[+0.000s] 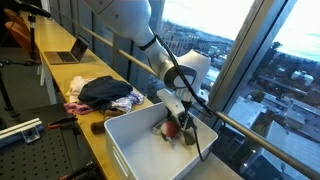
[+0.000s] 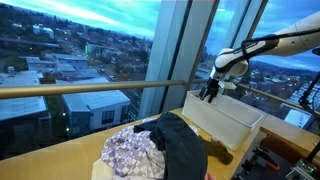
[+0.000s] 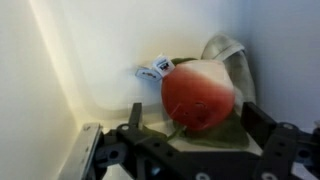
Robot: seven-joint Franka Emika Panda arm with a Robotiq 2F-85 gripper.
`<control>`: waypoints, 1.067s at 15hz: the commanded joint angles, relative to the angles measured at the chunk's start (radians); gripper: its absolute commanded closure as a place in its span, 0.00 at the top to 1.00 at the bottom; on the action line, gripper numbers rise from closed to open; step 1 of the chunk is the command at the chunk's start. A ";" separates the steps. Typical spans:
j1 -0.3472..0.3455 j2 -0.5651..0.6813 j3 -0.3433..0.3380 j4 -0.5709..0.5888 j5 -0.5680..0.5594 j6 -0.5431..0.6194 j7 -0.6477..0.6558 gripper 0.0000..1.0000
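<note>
Tall windows over a dusk city run along a long wooden counter [image 1: 60, 75]. On it stands a white bin [image 1: 135, 145], and the tool [image 1: 180, 118] hangs inside it with its 2 fingers spread wide, gripping nothing. In the wrist view a red round thing [image 3: 200, 95] lies on the bin floor just ahead of the fingers. A white tag [image 3: 155, 70] sits at its 10 o'clock and a grey-green cloth [image 3: 228, 55] at its 1 o'clock. In an exterior view a clothes pile [image 1: 105, 93] lies on the counter at the bin's 10 o'clock.

Cool dusk daylight enters through the windows; the wrist view is soft and blurred
</note>
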State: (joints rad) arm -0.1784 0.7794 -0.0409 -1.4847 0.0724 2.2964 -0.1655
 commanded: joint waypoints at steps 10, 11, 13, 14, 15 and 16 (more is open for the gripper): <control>-0.029 0.232 0.048 0.330 0.075 -0.213 0.041 1.00; -0.030 0.243 0.047 0.336 0.073 -0.214 0.044 1.00; -0.033 0.259 0.042 0.341 0.069 -0.214 0.046 0.74; -0.036 0.267 0.040 0.343 0.066 -0.212 0.045 0.65; -0.041 0.267 0.037 0.337 0.064 -0.208 0.043 0.58; -0.045 0.267 0.035 0.338 0.063 -0.208 0.042 0.49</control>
State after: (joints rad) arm -0.2024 1.0238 -0.0095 -1.1873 0.1282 2.1169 -0.1239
